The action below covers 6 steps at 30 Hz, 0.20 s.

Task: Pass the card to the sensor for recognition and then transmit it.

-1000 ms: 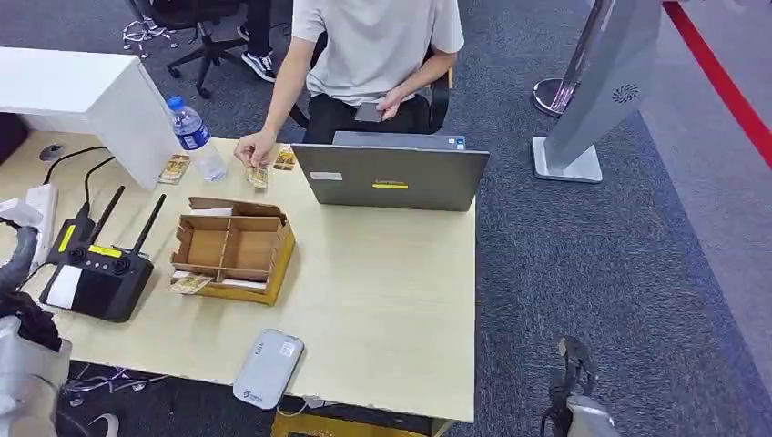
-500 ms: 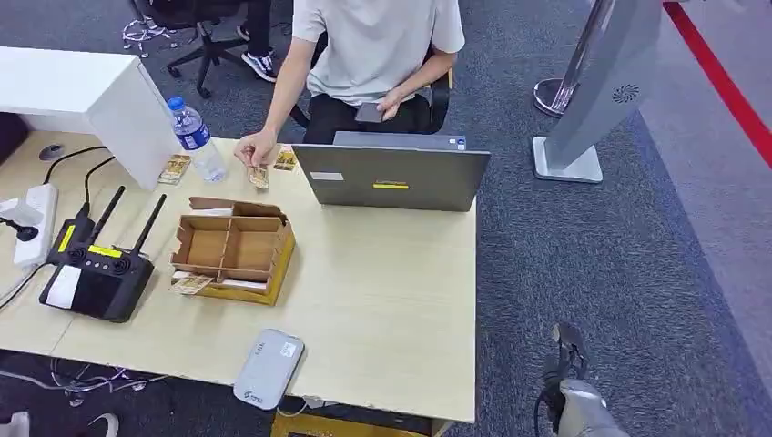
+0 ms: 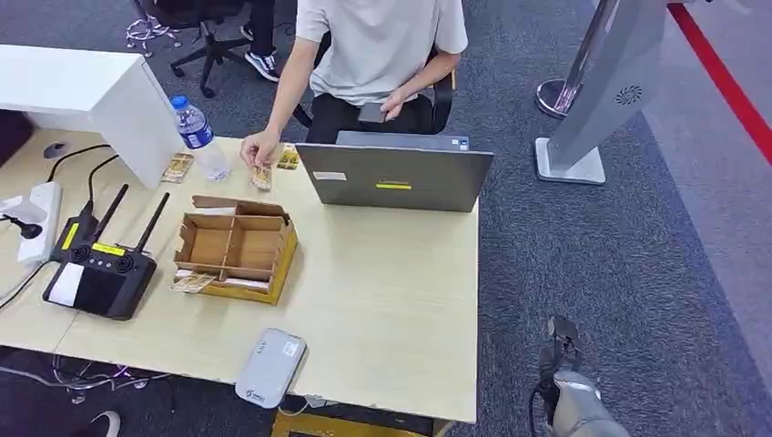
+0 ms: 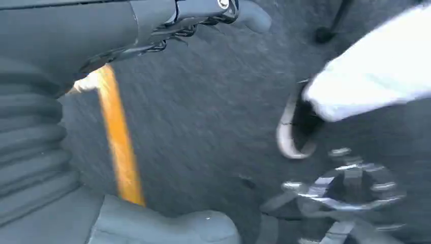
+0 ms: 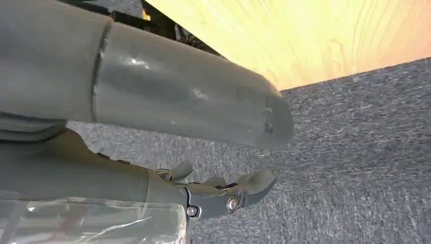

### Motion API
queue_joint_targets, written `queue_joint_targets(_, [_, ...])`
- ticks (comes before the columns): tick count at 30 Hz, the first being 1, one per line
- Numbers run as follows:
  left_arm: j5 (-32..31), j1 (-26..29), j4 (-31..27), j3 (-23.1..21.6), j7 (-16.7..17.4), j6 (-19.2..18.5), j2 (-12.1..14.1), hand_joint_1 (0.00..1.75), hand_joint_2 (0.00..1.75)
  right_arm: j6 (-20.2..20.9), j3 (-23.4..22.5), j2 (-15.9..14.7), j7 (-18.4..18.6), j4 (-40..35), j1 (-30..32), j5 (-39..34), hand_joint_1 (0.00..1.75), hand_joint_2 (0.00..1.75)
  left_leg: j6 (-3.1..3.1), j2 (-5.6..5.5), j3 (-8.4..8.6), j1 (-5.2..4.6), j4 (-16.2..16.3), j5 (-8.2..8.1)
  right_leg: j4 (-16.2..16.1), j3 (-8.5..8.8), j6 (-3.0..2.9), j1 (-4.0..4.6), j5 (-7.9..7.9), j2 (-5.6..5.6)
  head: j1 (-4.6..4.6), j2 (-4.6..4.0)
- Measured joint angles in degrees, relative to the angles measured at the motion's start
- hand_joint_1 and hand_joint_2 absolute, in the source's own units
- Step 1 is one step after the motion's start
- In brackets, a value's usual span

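Office or lab-type workroom. Grey carpet floor [image 3: 592,246] with a red line [image 3: 724,82] across it. Light wood bench [image 3: 382,300] carries an open laptop [image 3: 396,177], a power strip [image 3: 32,218] with cables, a black controller with antennas [image 3: 100,273], a cardboard divider box [image 3: 235,250], a water bottle [image 3: 198,137] and a white card reader [image 3: 269,367]. A person sits on a swivel office chair [image 3: 441,91] at the far side. A grey kiosk stand [image 3: 596,100] is just off the bench.

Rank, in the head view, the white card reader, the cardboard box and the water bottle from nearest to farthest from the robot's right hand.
From the right hand:
1. White card reader, near table edge.
2. Cardboard box, mid-table.
3. Water bottle, far side, beside the person.
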Motion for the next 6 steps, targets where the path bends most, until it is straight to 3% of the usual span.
queue_joint_targets(3, [-8.9, -0.7, 0.7, -6.8, 2.4, -3.1, -5.4, 0.0, 1.75, 0.8, 0.1, 0.5, 0.9, 0.0, -0.4, 1.4, 0.0, 1.75, 0.07, -0.08, -0.01, -0.1, 0.0, 0.04, 0.0, 0.05, 0.04, -0.04, 0.03, -0.1, 0.0, 0.0])
queue_joint_targets(6, [-13.9, -1.8, 1.1, -12.8, 3.7, -5.2, -10.3, 0.0, 1.75, 1.3, 0.3, 0.9, 1.3, 0.0, -0.7, 2.0, 0.0, 1.75, 0.09, -0.08, -0.02, -0.11, 0.0, 0.03, 0.0, 0.06, 0.11, -0.11, 0.08, -0.07, 0.06, 0.0])
